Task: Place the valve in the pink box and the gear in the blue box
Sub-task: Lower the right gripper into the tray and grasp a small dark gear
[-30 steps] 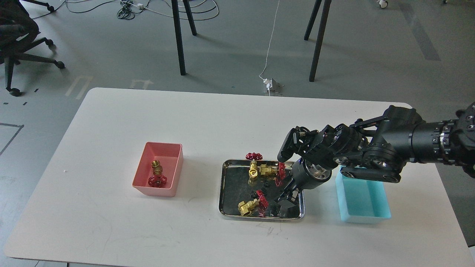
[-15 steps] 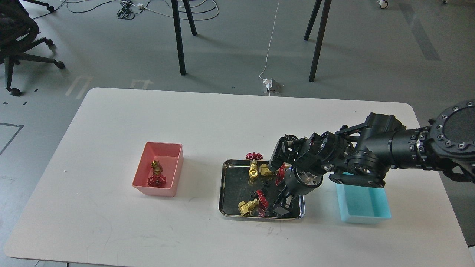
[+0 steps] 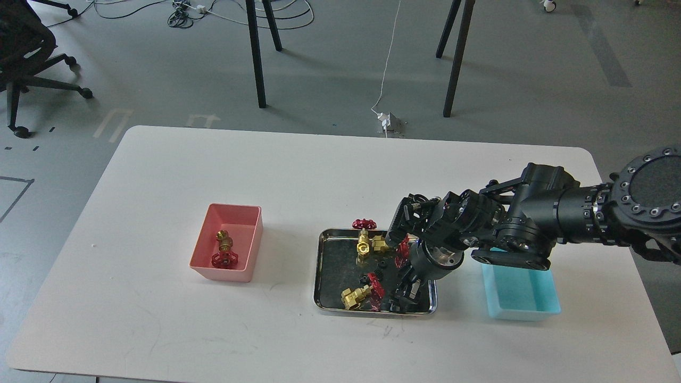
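Note:
My right gripper [image 3: 405,298] points down into the front right corner of the shiny steel tray [image 3: 318,266]. Its dark fingers blend with the tray's reflection, so I cannot tell their state or whether they hold a gear. Small black gears [image 3: 381,264] lie near the tray's middle, another gear [image 3: 364,279] just left of them. Three valves are in the tray: one at the back rim [image 3: 363,239], one beside it [image 3: 387,246], one at the front [image 3: 360,294]. Another valve [image 3: 224,250] lies in the pink box [image 3: 221,274]. The blue box [image 3: 524,313] stands right of the tray, partly under my arm. The left gripper is out of view.
The white table's front edge [image 3: 319,372] runs along the bottom. Beyond the far edge are black stand legs [image 3: 258,58], a white cable and plug [image 3: 384,121] on the grey floor, and an office chair [image 3: 26,58] at the far left.
My right arm has shifted a little, lowering the gripper at the tray's front right corner. In the last half second the fingers dropped slightly and look closer together.

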Available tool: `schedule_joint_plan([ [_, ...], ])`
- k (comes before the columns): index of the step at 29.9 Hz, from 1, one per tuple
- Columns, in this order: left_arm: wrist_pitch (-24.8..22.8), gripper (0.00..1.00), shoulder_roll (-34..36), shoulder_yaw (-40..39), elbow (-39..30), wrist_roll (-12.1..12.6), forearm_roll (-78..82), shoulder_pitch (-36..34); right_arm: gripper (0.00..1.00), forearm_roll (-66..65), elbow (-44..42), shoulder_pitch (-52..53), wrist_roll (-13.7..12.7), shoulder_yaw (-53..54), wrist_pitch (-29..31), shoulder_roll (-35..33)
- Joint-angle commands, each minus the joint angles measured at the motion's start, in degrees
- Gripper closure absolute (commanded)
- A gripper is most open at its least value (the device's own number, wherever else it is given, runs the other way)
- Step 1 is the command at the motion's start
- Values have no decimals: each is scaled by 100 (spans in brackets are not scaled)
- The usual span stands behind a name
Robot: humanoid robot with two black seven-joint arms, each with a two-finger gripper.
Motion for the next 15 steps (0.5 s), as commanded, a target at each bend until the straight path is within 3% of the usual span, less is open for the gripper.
schedule_joint_plan([
  [1, -9, 0, 6, 0, 0, 0, 0, -1, 59, 7, 9, 13, 0, -60, 14, 0],
  [11, -17, 0, 129, 0, 0, 0, 0, 8, 60, 7, 0, 13, -9, -60, 23, 26],
  [15, -17, 0, 138, 0, 0, 0, 0, -1, 67, -2, 0, 13, -9, -77, 32, 26],
])
